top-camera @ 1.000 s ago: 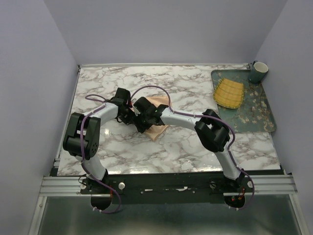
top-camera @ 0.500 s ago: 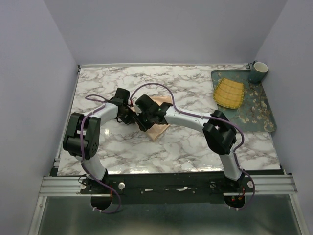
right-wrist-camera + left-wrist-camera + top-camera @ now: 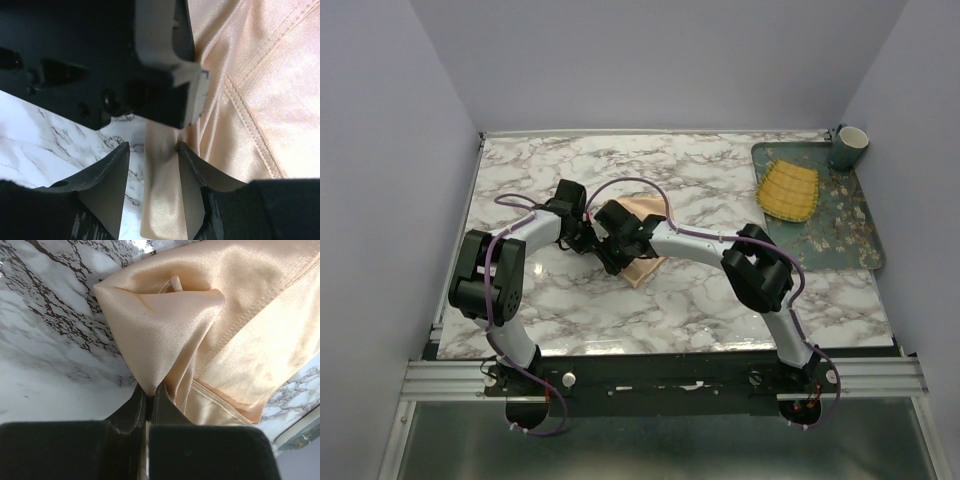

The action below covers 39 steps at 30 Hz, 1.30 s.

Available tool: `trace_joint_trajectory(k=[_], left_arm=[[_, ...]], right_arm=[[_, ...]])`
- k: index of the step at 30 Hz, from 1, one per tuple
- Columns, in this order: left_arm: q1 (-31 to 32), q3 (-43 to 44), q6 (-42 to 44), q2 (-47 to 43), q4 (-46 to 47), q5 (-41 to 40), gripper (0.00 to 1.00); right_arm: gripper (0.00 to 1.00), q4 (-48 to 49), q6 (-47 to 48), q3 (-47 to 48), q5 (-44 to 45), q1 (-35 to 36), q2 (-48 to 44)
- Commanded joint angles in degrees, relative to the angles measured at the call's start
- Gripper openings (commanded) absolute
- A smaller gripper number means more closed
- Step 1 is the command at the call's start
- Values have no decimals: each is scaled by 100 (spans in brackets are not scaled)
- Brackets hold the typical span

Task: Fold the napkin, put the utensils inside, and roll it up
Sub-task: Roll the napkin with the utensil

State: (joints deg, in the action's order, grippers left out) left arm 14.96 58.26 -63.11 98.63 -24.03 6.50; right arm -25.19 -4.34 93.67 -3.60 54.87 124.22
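Note:
The peach-orange napkin (image 3: 642, 265) lies crumpled on the marble table, mostly hidden under both arms in the top view. It fills the left wrist view (image 3: 220, 320), with a hemmed edge and a pinched corner. My left gripper (image 3: 148, 390) is shut on a fold of the napkin's corner. My right gripper (image 3: 152, 147) is open, its jaws straddling the napkin's edge (image 3: 170, 200) right beside the left gripper's body. In the top view the left gripper (image 3: 588, 240) and the right gripper (image 3: 608, 250) meet at the napkin's left side. No utensils are in view.
A teal speckled tray (image 3: 840, 230) stands at the right back, holding a yellow checked cloth (image 3: 788, 190). A green cup (image 3: 848, 146) sits at the tray's far corner. Purple cables loop over both arms above the napkin.
The right arm's elbow swung out to the right and back again; its gripper stayed at the napkin's left edge. The left arm has held still, gripping the cloth.

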Motion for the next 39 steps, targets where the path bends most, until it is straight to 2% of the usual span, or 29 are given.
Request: trace_joint_trajectory(k=[1, 5, 11, 14, 15, 18, 20, 21, 23, 24, 26, 27, 30, 32, 36, 39], left_arm=[[7, -95, -122, -46, 4, 228, 0], [-11, -104, -149, -54, 4, 290, 0], [-37, -139, -175, -89, 39, 387, 0], [-46, -148, -141, -89, 56, 404, 0], [-55, -157, -96, -90, 65, 361, 0], [-98, -201, 219, -107, 258, 334, 0], [-143, -262, 483, -133, 583, 308, 0], [-160, -280, 597, -142, 653, 264, 5], [-195, -298, 940, -221, 829, 167, 12], [-213, -315, 1045, -256, 882, 150, 21], [-230, -333, 1309, -387, 1084, 115, 30], [-239, -333, 1389, -432, 1137, 114, 41], [-266, -315, 1679, -599, 1261, 149, 51], [-283, -324, 1854, -756, 1217, 167, 53], [-283, -376, 2092, -1082, 1085, 132, 68], [-292, -578, 2084, -1381, 997, 141, 69]], right_arm=[[52, 120, 118, -103, 481, 103, 295], [50, 128, 135, -147, 1036, 182, 409], [39, 120, 47, -182, 1607, 252, 515], [23, 120, 21, -156, 1634, 252, 585], [10, 120, 12, -165, 1599, 252, 568], [1, 146, 56, -244, 1136, 226, 454], [0, 164, 12, -288, 757, 165, 366], [0, 164, -32, -288, 207, 121, 348], [0, 181, -190, -340, -227, -28, 296], [0, 190, -234, -349, -534, -64, 295], [0, 225, -357, -375, -930, -230, 304], [0, 242, -401, -402, -1280, -284, 330], [0, 357, -585, -420, -2036, -530, 418], [0, 383, -691, -376, -2460, -722, 506], [0, 401, -831, -323, -3224, -987, 699], [0, 401, -1068, -183, -3917, -1224, 910]])
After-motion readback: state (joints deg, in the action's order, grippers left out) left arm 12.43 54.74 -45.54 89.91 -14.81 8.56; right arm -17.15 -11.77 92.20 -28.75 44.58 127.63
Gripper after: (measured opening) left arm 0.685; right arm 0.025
